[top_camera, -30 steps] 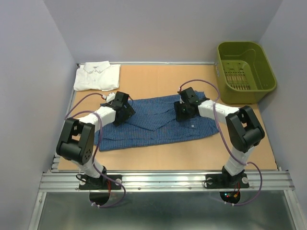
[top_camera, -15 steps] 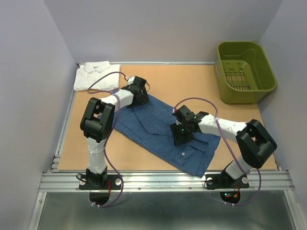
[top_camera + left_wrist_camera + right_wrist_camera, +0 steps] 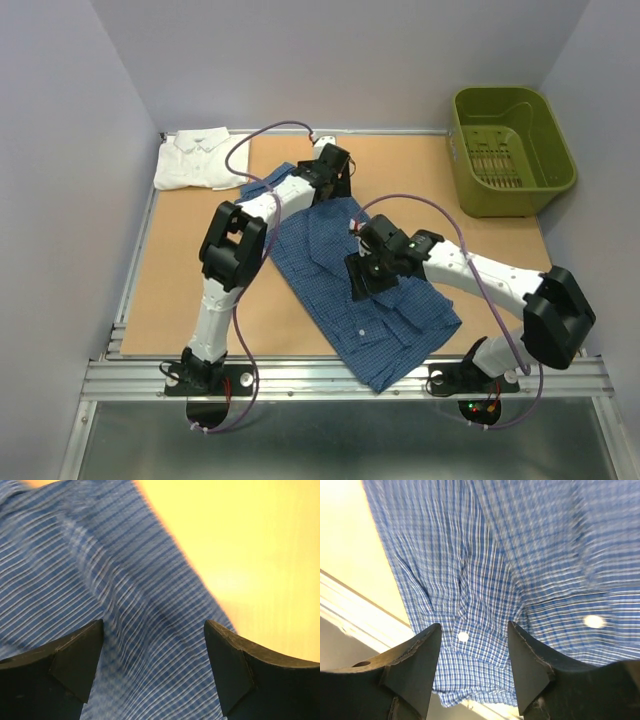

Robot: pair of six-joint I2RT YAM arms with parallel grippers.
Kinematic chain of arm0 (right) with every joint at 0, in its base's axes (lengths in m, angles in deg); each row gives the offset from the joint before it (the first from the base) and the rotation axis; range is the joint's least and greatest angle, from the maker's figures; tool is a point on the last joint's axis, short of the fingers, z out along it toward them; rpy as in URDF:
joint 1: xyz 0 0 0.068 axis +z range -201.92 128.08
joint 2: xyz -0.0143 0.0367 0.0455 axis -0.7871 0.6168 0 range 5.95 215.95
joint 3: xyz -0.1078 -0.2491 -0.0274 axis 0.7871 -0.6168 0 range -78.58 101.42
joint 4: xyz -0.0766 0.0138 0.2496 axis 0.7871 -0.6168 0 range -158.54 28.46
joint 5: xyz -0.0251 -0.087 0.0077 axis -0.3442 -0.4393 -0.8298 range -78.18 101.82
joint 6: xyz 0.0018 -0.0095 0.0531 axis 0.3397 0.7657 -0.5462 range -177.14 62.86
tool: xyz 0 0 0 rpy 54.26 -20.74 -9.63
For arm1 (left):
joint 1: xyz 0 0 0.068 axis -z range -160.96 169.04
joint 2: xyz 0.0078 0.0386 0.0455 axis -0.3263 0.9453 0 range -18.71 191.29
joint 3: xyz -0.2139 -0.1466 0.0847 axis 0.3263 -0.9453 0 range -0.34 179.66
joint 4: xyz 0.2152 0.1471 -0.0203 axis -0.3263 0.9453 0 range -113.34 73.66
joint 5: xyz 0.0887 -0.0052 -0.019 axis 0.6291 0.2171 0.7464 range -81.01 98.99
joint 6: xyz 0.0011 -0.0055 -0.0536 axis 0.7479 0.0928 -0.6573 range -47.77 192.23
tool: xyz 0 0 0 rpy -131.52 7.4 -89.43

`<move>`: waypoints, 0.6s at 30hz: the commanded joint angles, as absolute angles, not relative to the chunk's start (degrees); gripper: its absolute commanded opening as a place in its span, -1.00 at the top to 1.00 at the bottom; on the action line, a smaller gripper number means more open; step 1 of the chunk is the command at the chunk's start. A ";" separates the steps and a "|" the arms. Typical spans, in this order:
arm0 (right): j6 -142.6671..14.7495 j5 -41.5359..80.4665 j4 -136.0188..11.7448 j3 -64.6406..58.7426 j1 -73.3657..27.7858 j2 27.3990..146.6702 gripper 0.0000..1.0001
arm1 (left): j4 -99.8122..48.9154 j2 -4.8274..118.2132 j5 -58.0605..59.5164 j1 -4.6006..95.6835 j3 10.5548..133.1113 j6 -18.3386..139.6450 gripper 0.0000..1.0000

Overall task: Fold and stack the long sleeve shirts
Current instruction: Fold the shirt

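Note:
The dark blue checked shirt (image 3: 400, 320) lies spread diagonally on the table, from back centre to the front edge. The white shirt (image 3: 200, 160) lies folded at the back left corner. My left gripper (image 3: 330, 172) is open over the blue shirt's far end; in the left wrist view its jaws (image 3: 154, 630) stand wide apart above the blue cloth (image 3: 100, 580). My right gripper (image 3: 365, 275) is open over the shirt's middle; in the right wrist view the gripper (image 3: 474, 630) hangs above the blue cloth (image 3: 495, 555) and a white button (image 3: 463, 636).
An olive-green plastic basket (image 3: 510, 150) stands at the back right. The shirt's lower corner hangs over the table's front edge by the metal rail (image 3: 300, 375). Bare wooden table (image 3: 180, 280) shows left of the shirt.
The blue shirt has swung from lying crosswise to lying diagonally, its right end now at the front edge. My left arm reached to the back centre; my right gripper moved nearer and left.

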State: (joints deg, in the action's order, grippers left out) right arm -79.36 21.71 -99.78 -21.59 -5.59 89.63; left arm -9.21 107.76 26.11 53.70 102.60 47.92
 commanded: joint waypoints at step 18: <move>-79.12 5.14 -96.17 -23.82 -11.84 89.97 0.24 | -6.73 89.73 26.04 51.91 76.39 27.93 -0.69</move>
State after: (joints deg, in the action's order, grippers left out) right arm -78.79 4.58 -99.06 -20.78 -11.60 88.41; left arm -4.80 87.83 26.31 52.06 74.23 28.03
